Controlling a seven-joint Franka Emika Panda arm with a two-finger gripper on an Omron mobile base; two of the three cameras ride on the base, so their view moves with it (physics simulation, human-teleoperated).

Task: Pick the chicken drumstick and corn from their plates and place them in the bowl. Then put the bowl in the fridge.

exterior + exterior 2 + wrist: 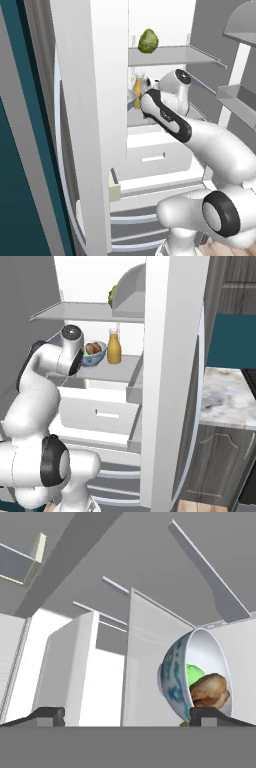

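The bowl (96,356) stands on the fridge's middle shelf (117,370), and its patterned outside (174,678) sits at the right in the hand view. The reddish-brown chicken drumstick (210,690) and the light green corn (194,673) lie inside it. My gripper (127,717) is open, its tips far apart. The right fingertip (207,716) is just by the bowl's rim and the bowl's near edge reaches in between the fingers. From the right base view, the hand is close on the bowl's left. The plates are out of view.
An orange juice bottle (114,346) stands just right of the bowl. A lumpy olive-green ball (148,41) rests on the shelf above. White drawers (155,159) lie below the shelf. The open fridge door (170,381) with its racks (235,97) flanks the arm.
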